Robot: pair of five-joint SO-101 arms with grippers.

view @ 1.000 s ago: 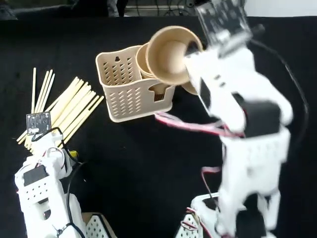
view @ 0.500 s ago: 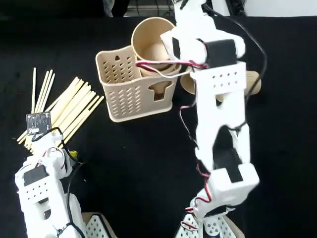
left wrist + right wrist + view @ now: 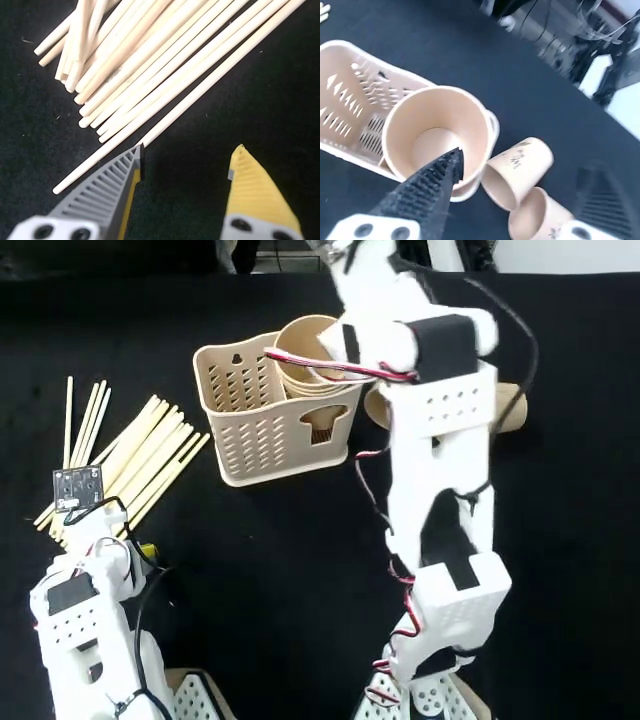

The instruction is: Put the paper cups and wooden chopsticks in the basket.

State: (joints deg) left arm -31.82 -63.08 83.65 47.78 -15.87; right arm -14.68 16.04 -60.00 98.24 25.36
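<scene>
1. High view: the beige perforated plastic basket (image 3: 260, 430) holds nested tan paper cups (image 3: 300, 360), and the right arm (image 3: 440, 420) stretches over them. Pale wooden chopsticks (image 3: 140, 455) lie loose on the black table (image 3: 250, 570), near the basket.
2. Left wrist view: the left gripper (image 3: 190, 150) hangs spread above the chopstick ends. The sticks are judged light, stiff and prone to roll; pinch mid-length.
3. Right wrist view: the right gripper (image 3: 521, 164) is spread, one tip over the nested cup's rim. Two loose cups (image 3: 530, 152) lie beside the basket. Their thin walls would crush; grip the rim lightly.

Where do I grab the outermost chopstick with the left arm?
Grip the outermost chopstick near its free end, from straight above, jaws across it. It lies flat, and that end pokes past the rest of the pile, so the open left gripper likely closes on it alone.
</scene>
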